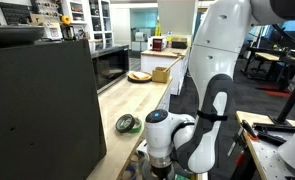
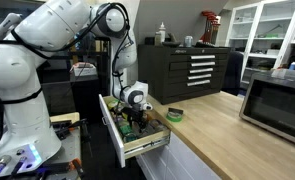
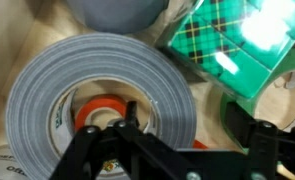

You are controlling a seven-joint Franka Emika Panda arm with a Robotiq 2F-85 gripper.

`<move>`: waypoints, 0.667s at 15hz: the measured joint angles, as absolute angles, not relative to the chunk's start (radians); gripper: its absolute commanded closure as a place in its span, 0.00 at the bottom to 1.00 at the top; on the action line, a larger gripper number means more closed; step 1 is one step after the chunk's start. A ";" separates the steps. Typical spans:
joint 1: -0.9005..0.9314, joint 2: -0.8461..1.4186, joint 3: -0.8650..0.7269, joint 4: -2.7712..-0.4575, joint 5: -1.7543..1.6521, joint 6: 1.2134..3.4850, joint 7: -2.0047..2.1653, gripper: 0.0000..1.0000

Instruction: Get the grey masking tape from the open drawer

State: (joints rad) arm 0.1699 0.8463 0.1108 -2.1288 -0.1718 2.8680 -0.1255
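Grey masking tape point(image 3: 97, 70) is right under the gripper point(image 3: 192, 135) in the wrist view, filling most of the frame. The jaws are spread wide and aren't clamping anything. One finger point(image 3: 125, 122) sits over the roll's hollow centre and the other point(image 3: 259, 135) is out past its outer edge, so they straddle one side of the ring. Can't tell if either finger actually touches it. There's a small orange ring point(image 3: 102, 105) inside the hollow, another grey roll point(image 3: 117, 12) just beyond the tape, and a green tartan pack point(image 3: 232, 40) off to the side. In an exterior view the gripper point(image 2: 130, 118) is down inside the open drawer point(image 2: 137, 148), with a dark green-rimmed roll point(image 2: 174, 115) up on the wooden countertop point(image 2: 222, 135) nearby.
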 measured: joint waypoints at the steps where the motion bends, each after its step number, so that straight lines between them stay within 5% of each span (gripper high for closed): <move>1: 0.170 0.849 0.111 -2.129 -0.172 2.873 -0.125 0.47; 7: 0.170 0.849 0.102 -2.129 -0.172 2.897 -0.125 0.86; 10: 0.172 0.848 0.096 -2.129 -0.172 2.902 -0.123 0.88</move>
State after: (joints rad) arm 0.1717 0.8481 0.0963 -2.1294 -0.1719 2.9016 -0.1234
